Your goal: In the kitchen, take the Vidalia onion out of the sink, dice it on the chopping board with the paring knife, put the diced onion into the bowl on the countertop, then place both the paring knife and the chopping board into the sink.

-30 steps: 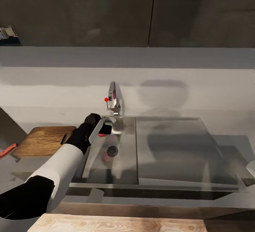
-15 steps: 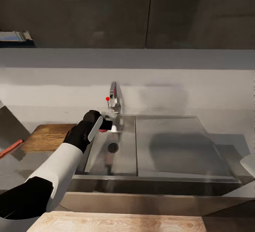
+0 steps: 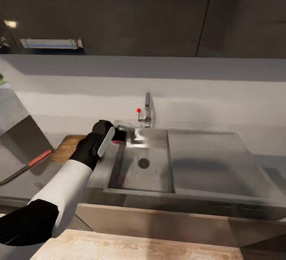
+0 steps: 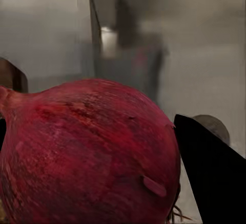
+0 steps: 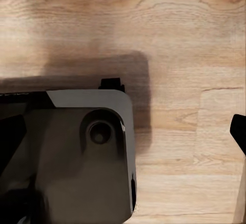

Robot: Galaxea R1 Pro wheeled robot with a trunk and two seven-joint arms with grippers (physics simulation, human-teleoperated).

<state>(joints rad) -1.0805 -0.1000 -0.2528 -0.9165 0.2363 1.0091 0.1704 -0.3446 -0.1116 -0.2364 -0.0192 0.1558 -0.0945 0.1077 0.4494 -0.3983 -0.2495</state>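
Glossy dark upper cabinets [image 3: 119, 10] and a pale grey wall [image 3: 79, 89] back the scene, with a light wood floor [image 5: 179, 24] seen below in the right wrist view. On the grey tabletop [image 3: 24, 176] we see the stainless sink [image 3: 174, 180] set in, its round drain [image 3: 143, 163] in the basin and a flat drainboard [image 3: 214, 164] to the robot's right of it. A chrome tap [image 3: 147, 111] with a red knob [image 3: 138, 110] stands at the sink's far edge.

Our left arm reaches forward, and the left gripper [image 3: 115, 136] hangs over the far-left corner of the basin, just beside the tap's base. Its fingers are closed on the Vidalia onion [image 4: 87, 152], which the left wrist view shows as a dark red, ribbed bulb held between the dark fingers [image 4: 212, 178]; in the head view only a sliver of red peeks out at the gripper tip. The onion is thus lifted clear of the basin floor.

To the robot's left of the sink lies the chopping board [image 3: 69, 149], partly hidden by the arm. The paring knife [image 3: 26, 167] rests further left on the tabletop, orange-red handle toward the board, dark blade pointing away, apart from the board.

For the right gripper, we see a dark grey part of the robot [image 5: 66, 152] above the floor and one dark fingertip [image 5: 239, 131] at the frame's edge; we cannot tell how its jaws stand.
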